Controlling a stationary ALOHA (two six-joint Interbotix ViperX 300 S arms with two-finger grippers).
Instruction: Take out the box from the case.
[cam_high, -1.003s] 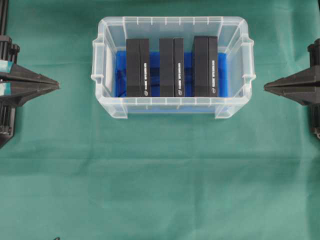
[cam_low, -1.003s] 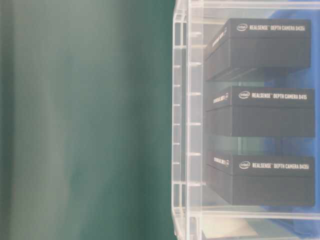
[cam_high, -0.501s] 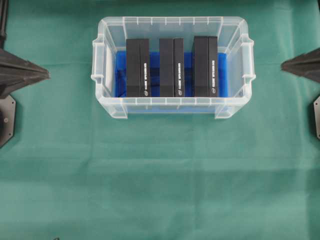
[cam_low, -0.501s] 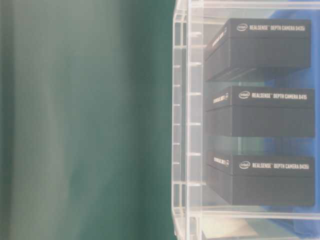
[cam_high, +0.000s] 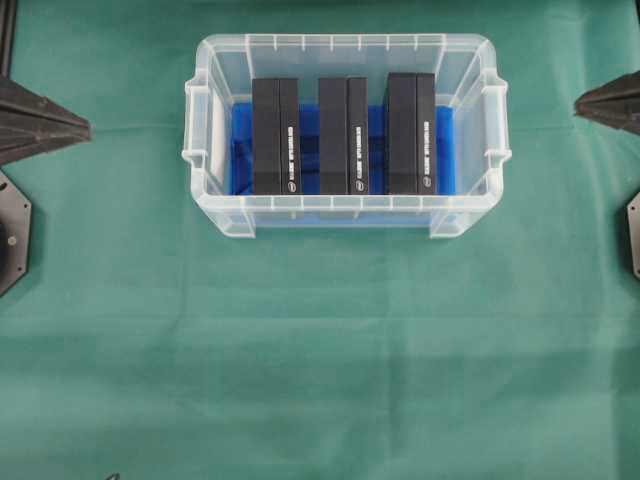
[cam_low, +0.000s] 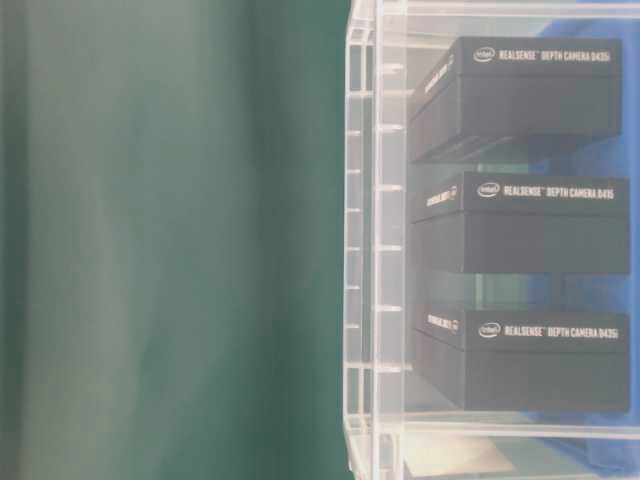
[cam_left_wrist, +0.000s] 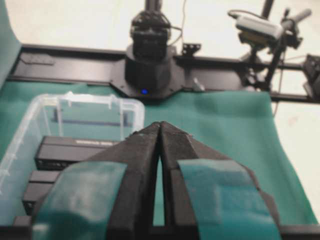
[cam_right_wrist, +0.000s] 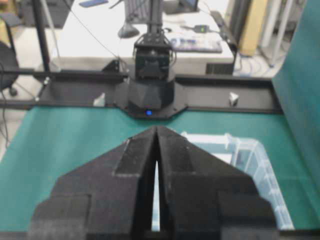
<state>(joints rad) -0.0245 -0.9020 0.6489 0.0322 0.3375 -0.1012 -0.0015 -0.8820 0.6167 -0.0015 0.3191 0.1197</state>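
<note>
case: clear plastic case (cam_high: 347, 214) sat top-centre on the green cloth (cam_high: 300, 350), blue lining on its floor, open top.
boxes: I counted three black boxes inside, standing on edge side by side – left box (cam_high: 276, 137), middle box (cam_high: 343, 135), right box (cam_high: 411, 132). Narrow gaps between them, all three clear of the case's end walls.
labels: the table-level view read "RealSense depth camera" on the middle box (cam_low: 525, 222).
left gripper: left gripper (cam_high: 85, 127) at the left edge, well apart from the case. Jaws pressed together, nothing between them; my wrist view (cam_left_wrist: 160, 127) showed the same.
right gripper: right gripper (cam_high: 580, 103) at the right edge, also well apart. Jaws together, empty (cam_right_wrist: 156, 131).
stage: I judged nothing was started – no box touched, every box in the case.
handling: I'd guess rigid cardboard retail boxes, light to moderate, stiff enough for a firm pinch. Finish looked smooth, so possibly a bit slippery.
grip spot: I'd open wide, come down from above and pinch one box across its thin dimension at the top edge, near mid-length so it wouldn't swing.
pick: an end box looked easiest to me, with free room on its outer side.
risk: fingers jamming in the narrow gaps, or knocking a neighbour over; the light case might lift with the box.
</note>
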